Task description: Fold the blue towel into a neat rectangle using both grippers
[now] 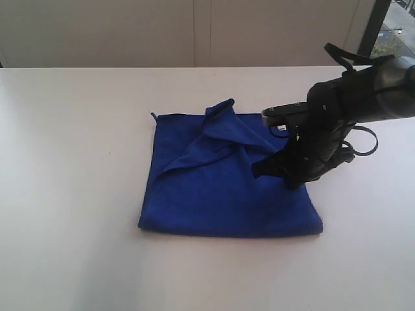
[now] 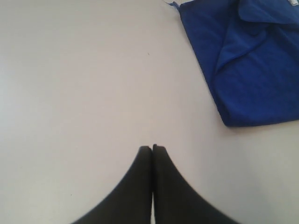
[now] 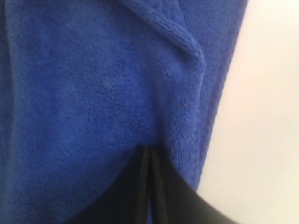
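table: white, plain, matte
on table: blue towel only, just right of centre
towel lay: roughly square, near edge flat on the table
towel top: bunched fold raised at far edge, diagonal creases
corner loop: far-left corner, on table

The exterior view looks down from high at 6 o'clock, across the table toward the wall, framing the whole blue towel. The left wrist view stands off, sharing the towel's 9 o'clock side. The right wrist view sits close against its fleece.
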